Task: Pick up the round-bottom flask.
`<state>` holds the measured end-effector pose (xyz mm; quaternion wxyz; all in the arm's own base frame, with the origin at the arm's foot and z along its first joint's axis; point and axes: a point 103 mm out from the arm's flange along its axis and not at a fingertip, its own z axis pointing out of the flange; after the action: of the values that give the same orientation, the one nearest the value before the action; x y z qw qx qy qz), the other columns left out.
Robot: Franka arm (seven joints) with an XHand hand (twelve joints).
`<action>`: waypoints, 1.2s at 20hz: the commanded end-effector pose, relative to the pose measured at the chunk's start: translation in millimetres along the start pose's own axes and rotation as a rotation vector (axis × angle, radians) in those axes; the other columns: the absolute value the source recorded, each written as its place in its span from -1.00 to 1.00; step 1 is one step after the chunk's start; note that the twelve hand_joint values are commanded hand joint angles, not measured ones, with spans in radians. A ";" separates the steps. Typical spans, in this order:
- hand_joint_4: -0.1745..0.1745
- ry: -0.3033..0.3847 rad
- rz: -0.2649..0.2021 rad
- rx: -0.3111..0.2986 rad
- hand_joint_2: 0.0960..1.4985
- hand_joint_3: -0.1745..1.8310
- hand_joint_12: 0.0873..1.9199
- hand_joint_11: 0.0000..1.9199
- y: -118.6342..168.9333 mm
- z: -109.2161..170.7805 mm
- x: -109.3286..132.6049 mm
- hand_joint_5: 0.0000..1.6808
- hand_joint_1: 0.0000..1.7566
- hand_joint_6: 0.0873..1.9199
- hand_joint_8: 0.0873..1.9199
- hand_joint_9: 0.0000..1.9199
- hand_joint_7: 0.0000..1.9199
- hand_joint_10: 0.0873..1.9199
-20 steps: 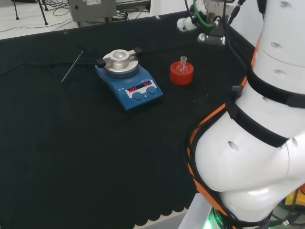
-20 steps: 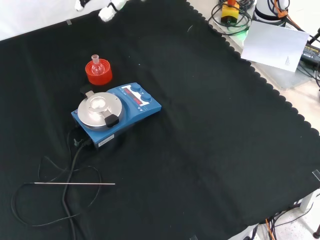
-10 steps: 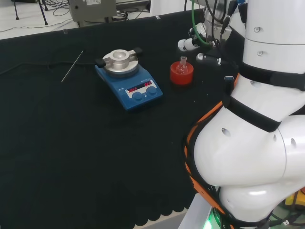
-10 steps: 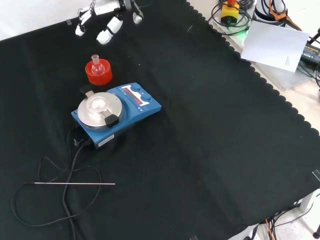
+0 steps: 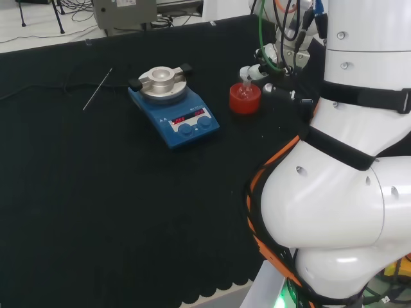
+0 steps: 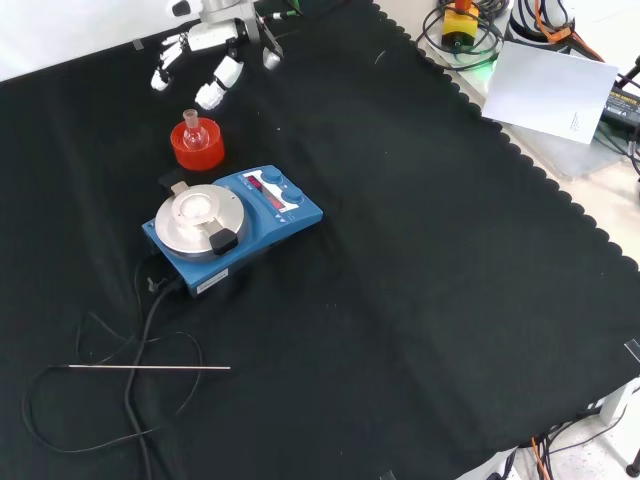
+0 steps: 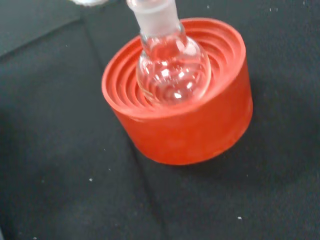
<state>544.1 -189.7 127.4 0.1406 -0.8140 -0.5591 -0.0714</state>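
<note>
On the bench in the head view, left to right: a blue hotplate (image 5: 173,106), then the round-bottom flask (image 5: 244,90) upright in its red ribbed stand (image 5: 244,101), the hand (image 5: 268,65) just beside, fingers spread, holding nothing. Small, smooth, breakable glass; its neck looks the best hold.

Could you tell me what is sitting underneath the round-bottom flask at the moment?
The round-bottom flask sits in a red ribbed stand on the black cloth. The bulb covers the stand's centre, so the ribs there cannot be seen clearly.
</note>
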 end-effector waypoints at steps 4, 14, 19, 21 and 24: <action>-0.41 0.021 0.008 0.001 -0.07 -0.35 0.23 -1.00 10.3 23.9 -9.5 -0.33 -0.14 -0.98 -0.36 -0.58 -0.69 -0.34; -0.37 0.024 -0.019 -0.015 -0.15 -0.26 0.25 -1.00 15.3 36.0 -9.1 -0.24 -0.10 -0.90 -0.35 -0.55 -0.66 -0.34; -0.37 0.021 -0.018 -0.033 -0.18 -0.23 0.28 -1.00 16.0 39.9 -9.8 -0.26 -0.08 -0.45 -0.35 -0.52 -0.64 -0.35; -0.37 0.022 -0.019 -0.038 -0.18 -0.22 0.29 -1.00 16.9 41.1 -10.4 -0.25 -0.06 -0.34 -0.35 -0.51 -0.63 -0.35; -0.35 0.018 -0.019 -0.051 -0.18 -0.21 0.31 -1.00 17.2 42.3 -10.1 -0.21 -0.04 -0.26 -0.35 -0.50 -0.62 -0.35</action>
<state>555.1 -192.6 84.1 0.1296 -0.8106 -0.5637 -0.0919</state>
